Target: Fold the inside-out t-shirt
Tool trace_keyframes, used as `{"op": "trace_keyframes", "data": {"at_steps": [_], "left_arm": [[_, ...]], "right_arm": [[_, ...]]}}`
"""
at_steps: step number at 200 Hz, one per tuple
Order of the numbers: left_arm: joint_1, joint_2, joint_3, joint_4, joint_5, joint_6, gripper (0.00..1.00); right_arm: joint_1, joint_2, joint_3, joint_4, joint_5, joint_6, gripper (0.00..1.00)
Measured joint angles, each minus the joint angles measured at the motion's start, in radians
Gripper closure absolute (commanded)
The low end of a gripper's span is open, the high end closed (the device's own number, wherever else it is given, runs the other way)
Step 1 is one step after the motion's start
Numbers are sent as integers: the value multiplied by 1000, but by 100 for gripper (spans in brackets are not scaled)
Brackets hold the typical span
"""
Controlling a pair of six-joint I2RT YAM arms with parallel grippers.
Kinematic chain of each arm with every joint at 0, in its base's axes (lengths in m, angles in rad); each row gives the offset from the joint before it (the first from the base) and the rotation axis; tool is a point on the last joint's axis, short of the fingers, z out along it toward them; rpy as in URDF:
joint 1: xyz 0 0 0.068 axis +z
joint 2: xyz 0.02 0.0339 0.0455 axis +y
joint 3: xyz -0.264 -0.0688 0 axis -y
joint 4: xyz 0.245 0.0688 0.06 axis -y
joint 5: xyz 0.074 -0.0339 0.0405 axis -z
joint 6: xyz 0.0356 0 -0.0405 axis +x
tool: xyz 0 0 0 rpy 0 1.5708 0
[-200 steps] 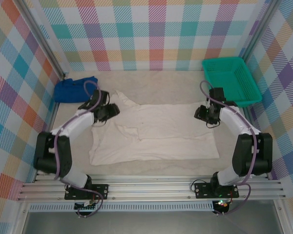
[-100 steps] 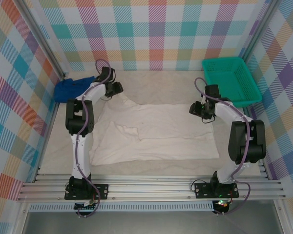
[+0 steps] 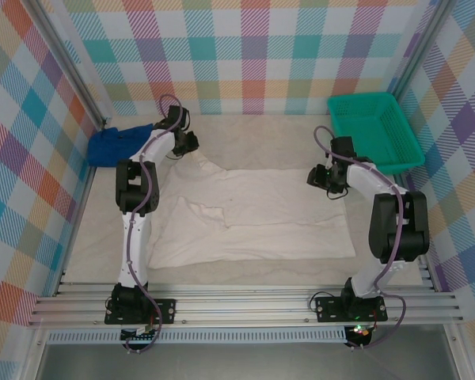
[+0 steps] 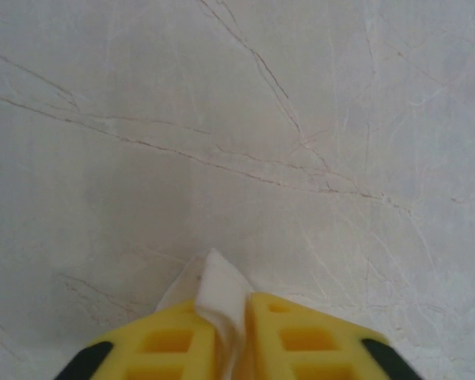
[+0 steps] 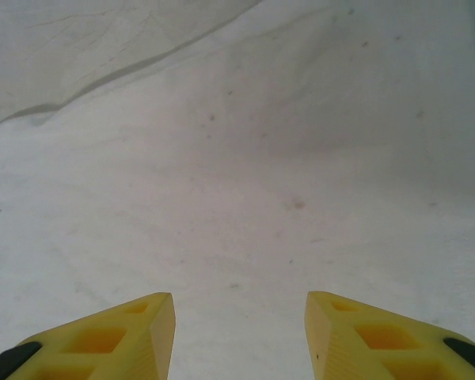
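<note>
Pale marbled tabletop [image 3: 261,131], plaid walls. White cotton short-sleeved t-shirt [image 3: 269,214] lay flat mid-table, long axis left to right. Left gripper [image 4: 233,324] was clamped on its far-left corner. Right gripper [image 5: 239,317] hung spread-jawed just above the far-right edge, gripping nothing.

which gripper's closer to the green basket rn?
Right. Right gripper is just left of the basket, over the shirt's edge. Left gripper is across the table, pinching the shirt's far-left corner.
</note>
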Motion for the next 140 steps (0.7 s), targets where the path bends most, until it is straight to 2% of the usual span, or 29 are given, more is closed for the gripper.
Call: {"op": "trace_keyframes", "data": {"at_steps": [53,99,140], "left_arm": [[0,0,0,-11,-1,16,100],[0,-2,-3,-8,-1,19,100],[0,-8,-11,-7,0,19,100]], "right_arm": [[0,122,178,-40,184,-42,48],[0,325,374,-100,287,-62,45],[0,432,506,-174,349,-68,44]]}}
